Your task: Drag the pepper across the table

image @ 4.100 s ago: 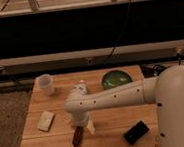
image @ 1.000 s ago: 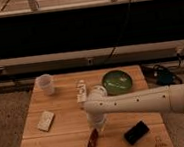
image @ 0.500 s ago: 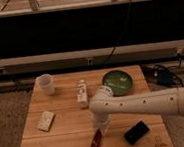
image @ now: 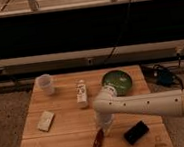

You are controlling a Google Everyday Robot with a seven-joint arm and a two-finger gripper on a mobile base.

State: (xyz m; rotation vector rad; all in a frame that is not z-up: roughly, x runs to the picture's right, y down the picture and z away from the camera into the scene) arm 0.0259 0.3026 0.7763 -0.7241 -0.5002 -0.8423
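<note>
The pepper [image: 98,140] is a small dark-red chili lying near the front edge of the light wooden table [image: 67,126], its thin tip pointing toward the front left. My gripper [image: 105,128] hangs from the white arm that reaches in from the right. It stands right over the pepper's upper end and seems to touch it. The black block [image: 136,132] lies just to the right of the gripper.
A white cup [image: 46,84] stands at the back left. A white bottle [image: 81,94] lies mid-table. A green bowl [image: 117,81] sits at the back right. A pale sponge-like piece [image: 46,121] lies at the left. The front edge is close below the pepper.
The gripper and the pepper have moved from the left-middle of the table toward the front and right. In the last half second they shifted slightly further right.
</note>
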